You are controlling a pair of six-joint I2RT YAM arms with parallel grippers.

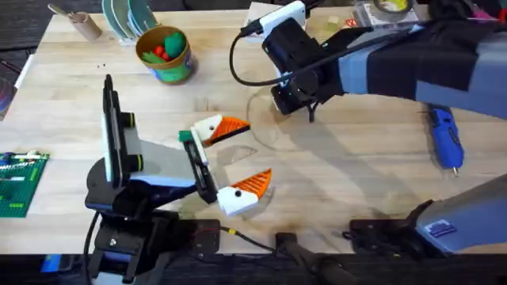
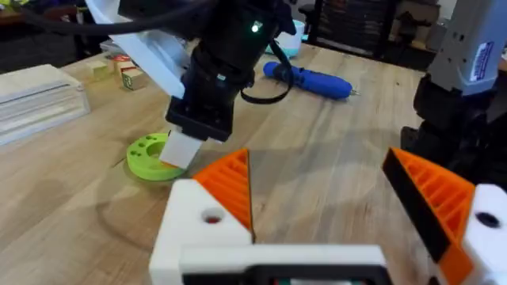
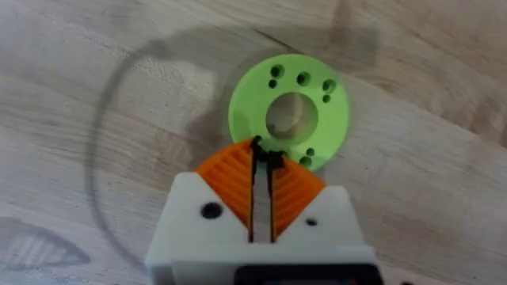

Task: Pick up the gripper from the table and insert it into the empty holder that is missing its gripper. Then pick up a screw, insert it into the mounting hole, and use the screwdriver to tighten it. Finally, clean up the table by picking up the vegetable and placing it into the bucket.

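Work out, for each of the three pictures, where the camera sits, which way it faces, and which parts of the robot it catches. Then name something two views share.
Overhead: fixed above the arms' bases, looking down and forward over the table; both arms show, and the bucket.
Left wrist: on the left arm, looking across the table past its own open left gripper at the right arm.
Right wrist: on the right arm, looking straight down; its shut right gripper tips over the green disc.
Shared: overhead and left wrist both show the blue screwdriver.

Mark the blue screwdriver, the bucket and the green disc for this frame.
screwdriver (image 1: 445,136): overhead view, middle of its blue body.
bucket (image 1: 176,67): overhead view, printed outer wall below the yellow rim.
green disc (image 3: 333,119): right wrist view, flat ring face beside the centre hole.
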